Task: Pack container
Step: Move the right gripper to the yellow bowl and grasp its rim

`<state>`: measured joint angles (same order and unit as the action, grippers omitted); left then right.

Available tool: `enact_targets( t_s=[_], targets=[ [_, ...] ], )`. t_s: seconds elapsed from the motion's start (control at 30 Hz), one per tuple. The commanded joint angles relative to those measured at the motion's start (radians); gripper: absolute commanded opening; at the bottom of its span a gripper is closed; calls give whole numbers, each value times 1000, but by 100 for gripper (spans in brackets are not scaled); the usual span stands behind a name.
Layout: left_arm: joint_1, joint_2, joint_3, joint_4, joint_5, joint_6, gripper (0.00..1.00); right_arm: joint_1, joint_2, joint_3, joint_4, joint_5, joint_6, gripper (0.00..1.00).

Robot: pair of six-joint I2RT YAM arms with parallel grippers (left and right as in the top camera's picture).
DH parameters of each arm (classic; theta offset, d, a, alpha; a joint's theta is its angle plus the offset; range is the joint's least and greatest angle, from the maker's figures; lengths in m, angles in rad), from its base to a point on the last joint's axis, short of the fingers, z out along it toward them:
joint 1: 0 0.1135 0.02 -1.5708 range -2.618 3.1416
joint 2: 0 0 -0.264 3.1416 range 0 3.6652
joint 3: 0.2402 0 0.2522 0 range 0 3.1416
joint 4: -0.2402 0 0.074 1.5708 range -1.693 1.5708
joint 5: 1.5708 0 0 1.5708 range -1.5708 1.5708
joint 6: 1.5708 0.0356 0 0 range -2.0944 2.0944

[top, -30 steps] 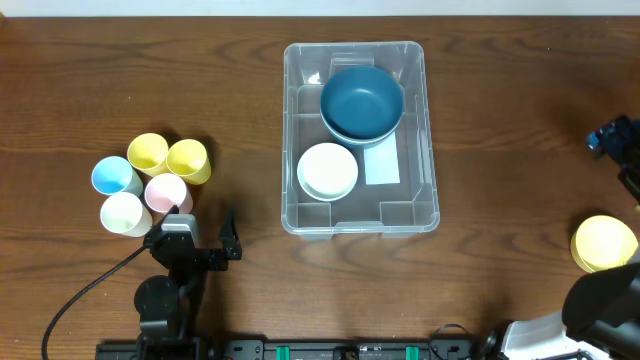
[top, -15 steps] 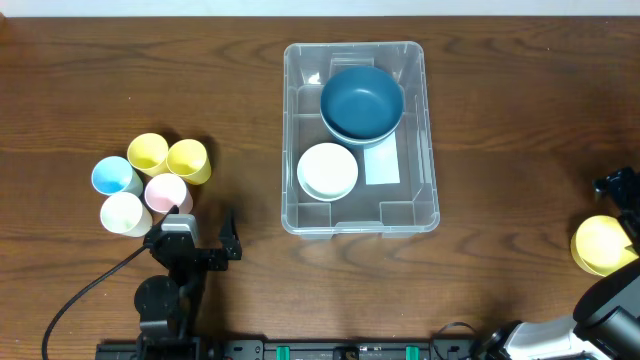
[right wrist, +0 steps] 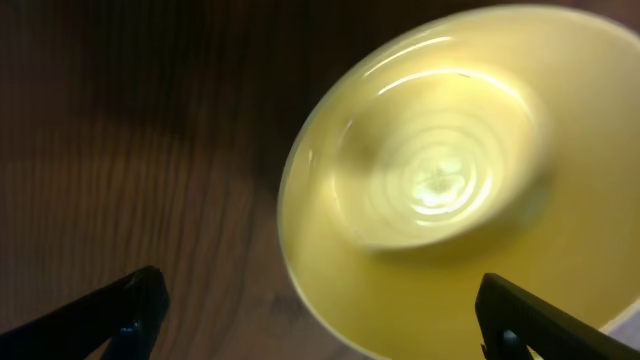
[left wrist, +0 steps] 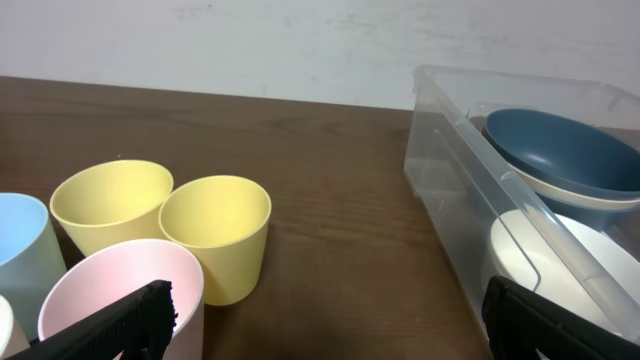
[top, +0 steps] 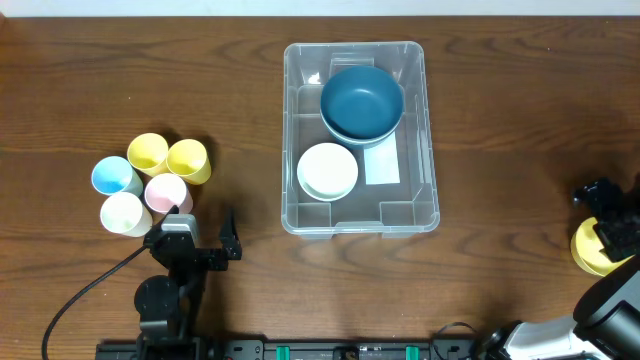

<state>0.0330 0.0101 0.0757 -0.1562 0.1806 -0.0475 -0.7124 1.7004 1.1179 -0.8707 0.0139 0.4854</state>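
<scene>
Packing is partly done: the container point(top: 292, 120) sits in the middle of the table point(top: 500, 120), and a blue bowl point(top: 362, 98) and a smaller white bowl point(top: 328, 170) already lie inside it, beside a white label point(top: 381, 164) on its floor. The step in hand looks like the pickup of the yellow bowl point(right wrist: 430, 190), which stands well apart from the bin at the right side of the table. The right gripper point(top: 606, 212) hangs directly over it with its jaws spread wide and nothing between them. Its wrist view is blurred, so whether a finger touches the rim I cannot tell. The next move probably calls for lowering until one finger is inside the bowl's wall and one outside, pinching, then lifting high enough to clear the bin's wall. The free floor inside is small, so nesting the bowl in the blue one seems the easier fit. Bare wood lies between bowl and bin, so nothing blocks that path. The left gripper point(top: 195, 228) is held raised near the front edge, jaws also released and empty, just beside five cups point(top: 150, 182) — two yellow, one blue, one pink, one white. They crowd together, seemingly touching, which may leave little room to slip a finger between them.
</scene>
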Motion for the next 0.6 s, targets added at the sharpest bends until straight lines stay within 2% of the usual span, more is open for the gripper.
enact_targets(
  t_s=[0.0,0.1,0.17,0.23,0.37,0.5,0.57],
  targets=[
    [7,-6,-23,-12,10,14,98,-8,2,-36,27,-7,-7,99],
    [7,-6,-24,-13,10,14,98,-8,2,-63,58,-6,-8,97],
    [7,-6,-24,-13,10,14,98,-8,2,-79,75,-2,-8,86],
    [7,-6,-23,-13,10,14,98,-8,2,-92,93,-2,-8,81],
    [7,-6,-23,-13,10,14,98,-8,2,-97,101,1,-8,80],
    [7,-6,-24,-13,10,14,98,-8,2,-98,103,17,-8,56],
    [7,-6,-24,-13,10,14,98,-8,2,-98,105,20,-7,48]
  ],
)
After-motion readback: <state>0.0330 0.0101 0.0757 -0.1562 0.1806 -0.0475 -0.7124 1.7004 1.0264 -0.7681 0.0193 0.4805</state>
